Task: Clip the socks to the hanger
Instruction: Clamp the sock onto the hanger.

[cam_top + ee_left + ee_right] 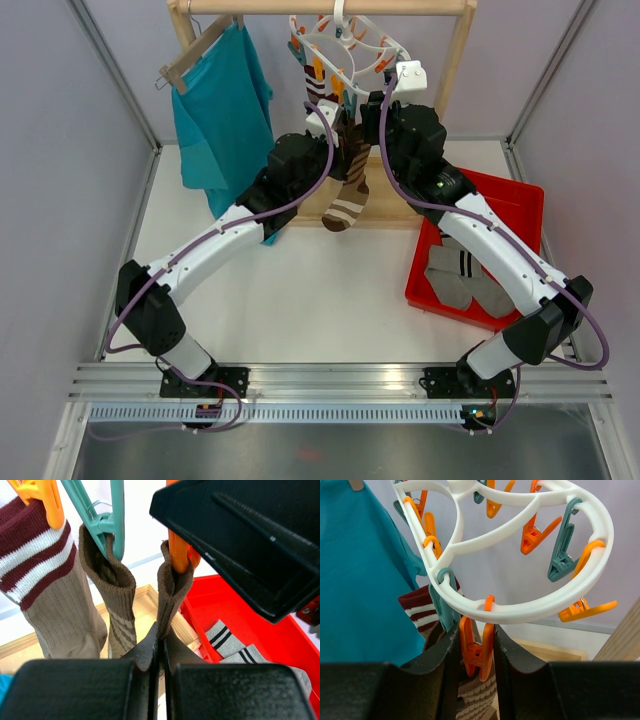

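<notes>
White hanger (520, 611) hung from the top rail of the wooden rack (455, 50), close between its two posts; bare tabletop (300, 290) open in front. Right gripper (475, 637) clenched on an orange clip (470, 652) at the ring's near edge. Left gripper (160, 642) pinched shut on the brown sock (172, 592), cuff at that clip. Teal shirt (220, 110) crowding the left; red bin (515, 210) with grey socks (455, 275) at right.

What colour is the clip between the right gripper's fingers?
Orange. The clip shows best in the right wrist view.

Top view high, facing down; wrist views close, tilted up; all share socks (345, 190).
</notes>
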